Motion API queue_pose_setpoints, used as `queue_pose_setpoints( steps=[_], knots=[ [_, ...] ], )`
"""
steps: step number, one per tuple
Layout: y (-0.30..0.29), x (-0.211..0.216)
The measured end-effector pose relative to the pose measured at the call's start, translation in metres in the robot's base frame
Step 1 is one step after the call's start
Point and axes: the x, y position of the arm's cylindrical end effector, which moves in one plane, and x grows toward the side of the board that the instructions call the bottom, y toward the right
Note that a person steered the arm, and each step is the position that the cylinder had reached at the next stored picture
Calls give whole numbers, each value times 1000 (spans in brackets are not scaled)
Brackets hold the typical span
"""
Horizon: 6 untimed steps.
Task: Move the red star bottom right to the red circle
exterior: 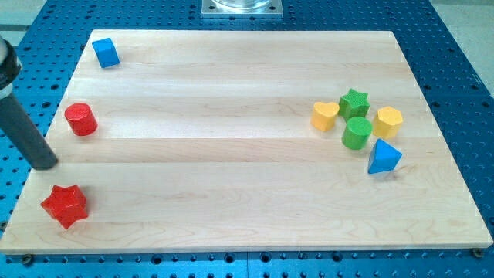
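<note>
Resting on wooden board (231, 154), my tip (48, 164), between red circle (80, 119), red star (64, 205)

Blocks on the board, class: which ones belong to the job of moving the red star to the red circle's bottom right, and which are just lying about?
Belonging to the job:
red star
red circle
my tip, between those two, at the view's left

Lying about:
blue cube
yellow heart
green star
green cylinder
yellow hexagon
blue triangle
</note>
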Motion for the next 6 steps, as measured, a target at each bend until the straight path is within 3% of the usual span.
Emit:
queue_pose_setpoints(
  steps=[2,4,6],
  knots=[
    [19,108],
    [97,53],
    [111,24]
  ],
)
